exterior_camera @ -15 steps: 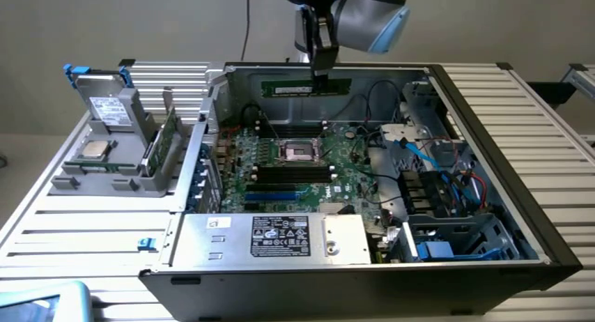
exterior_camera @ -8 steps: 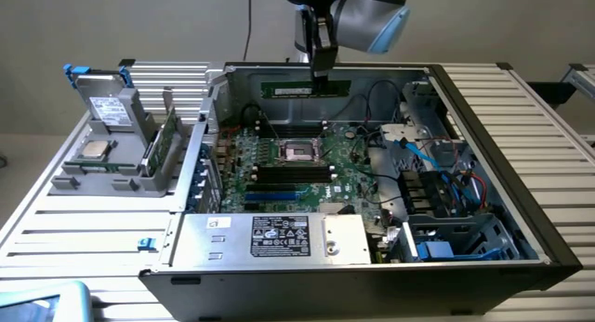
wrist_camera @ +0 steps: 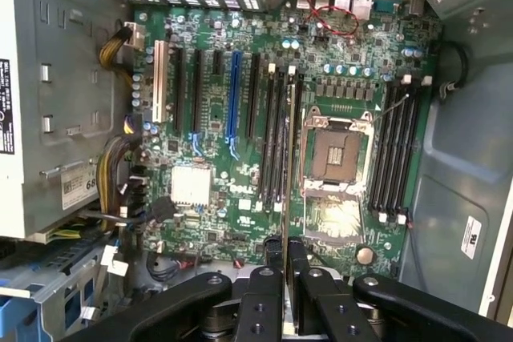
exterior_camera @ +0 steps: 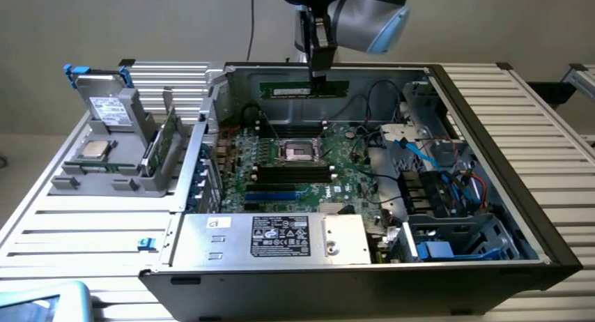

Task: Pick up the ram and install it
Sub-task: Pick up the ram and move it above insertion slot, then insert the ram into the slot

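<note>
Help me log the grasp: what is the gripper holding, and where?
The gripper pinches the long, thin green ram stick near the middle of its upper edge.

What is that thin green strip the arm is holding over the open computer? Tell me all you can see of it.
The ram is a long, thin green circuit-board stick with a small pale label and darker patches on its face. It hangs level on its long edge above the motherboard, before the open case's far wall. The gripper pinches its upper edge, toward the exterior view's right end. Nothing else touches it.
</note>
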Available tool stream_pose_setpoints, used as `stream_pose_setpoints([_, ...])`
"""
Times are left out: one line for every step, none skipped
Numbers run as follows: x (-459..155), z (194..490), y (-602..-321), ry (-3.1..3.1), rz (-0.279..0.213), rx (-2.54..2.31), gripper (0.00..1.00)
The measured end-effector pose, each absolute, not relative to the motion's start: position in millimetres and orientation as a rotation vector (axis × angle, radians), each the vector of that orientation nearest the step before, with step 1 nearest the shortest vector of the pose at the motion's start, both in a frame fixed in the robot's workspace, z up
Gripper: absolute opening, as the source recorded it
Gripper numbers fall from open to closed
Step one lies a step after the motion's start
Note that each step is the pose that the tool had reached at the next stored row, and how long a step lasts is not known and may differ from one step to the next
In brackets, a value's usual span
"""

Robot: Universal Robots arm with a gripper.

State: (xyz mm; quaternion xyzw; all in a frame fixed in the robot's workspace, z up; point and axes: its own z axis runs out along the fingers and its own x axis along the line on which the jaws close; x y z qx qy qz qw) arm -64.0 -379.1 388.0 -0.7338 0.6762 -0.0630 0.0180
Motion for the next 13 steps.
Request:
stream_pose_setpoints([-64.4,386.8,-378.5,2.103,-0.196,-2.277,0.15])
stream_pose_setpoints([-64.9,385.4,-378.2,2.106,-0.196,-2.274,0.15])
stream_pose_setpoints([-65.3,383.8,-377.8,2.110,-0.196,-2.271,0.15])
stream_pose_setpoints([-65.7,382.1,-377.4,2.114,-0.196,-2.267,0.15])
stream_pose_setpoints([-66.0,380.7,-377.0,2.118,-0.196,-2.264,0.15])
stream_pose_setpoints([-66.2,380.0,-376.9,2.120,-0.196,-2.262,0.15])
stream_pose_setpoints([-66.2,379.8,-376.9,2.120,-0.196,-2.263,0.15])
stream_pose_setpoints([-66.2,379.9,-376.9,2.121,-0.195,-2.263,0.15])
stream_pose_setpoints([-66.2,379.9,-376.9,2.121,-0.195,-2.263,0.15])
stream_pose_setpoints([-66.2,379.9,-376.9,2.121,-0.195,-2.263,0.15])
stream_pose_setpoints([-66.2,379.8,-376.9,2.121,-0.195,-2.263,0.15])
stream_pose_setpoints([-66.2,379.8,-376.9,2.121,-0.195,-2.263,0.15])
stream_pose_setpoints([-66.2,379.8,-376.9,2.121,-0.195,-2.263,0.15])
